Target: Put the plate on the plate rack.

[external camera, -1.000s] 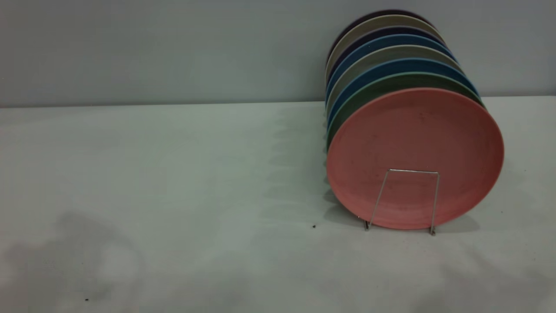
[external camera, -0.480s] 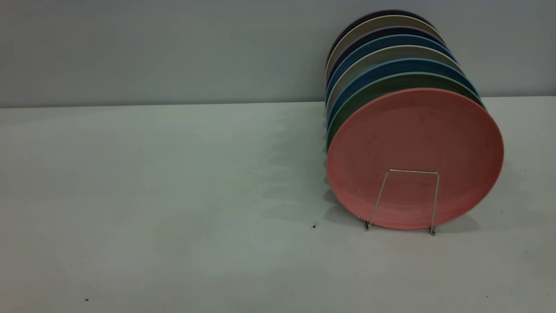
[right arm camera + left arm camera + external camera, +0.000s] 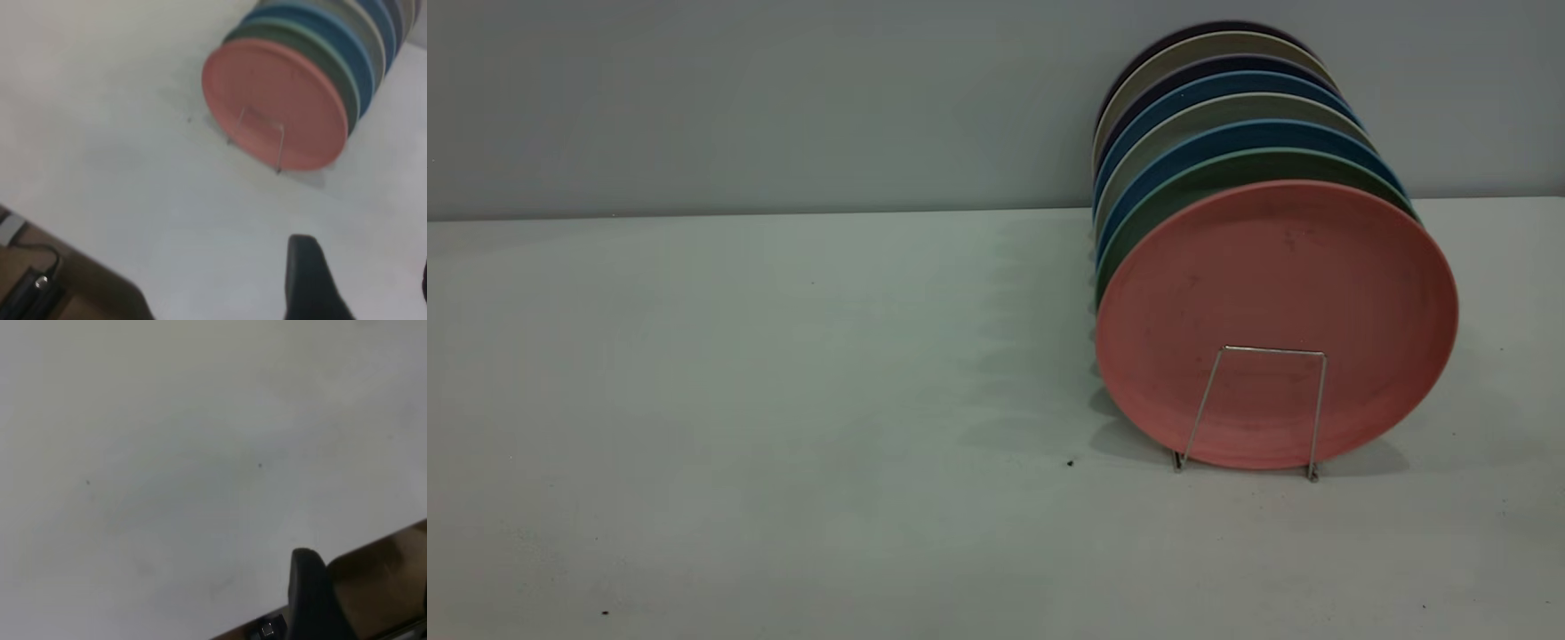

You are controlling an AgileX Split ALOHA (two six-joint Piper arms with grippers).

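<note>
Plate [image 3: 1276,324] seated upright in plate rack [image 3: 1263,409], well ahead of right gripper [image 3: 360,283], released. Shadows gone from table [image 3: 783,400]: arms withdrawn. Left gripper [image 3: 310,597]: grip state cannot tell. Task judged done.

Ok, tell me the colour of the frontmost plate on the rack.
Salmon pink plate; exterior view shows it best.

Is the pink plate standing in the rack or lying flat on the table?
Standing. The plate is on edge at the front of the row, behind the plate rack front wire loop, in front of the green plate.
</note>
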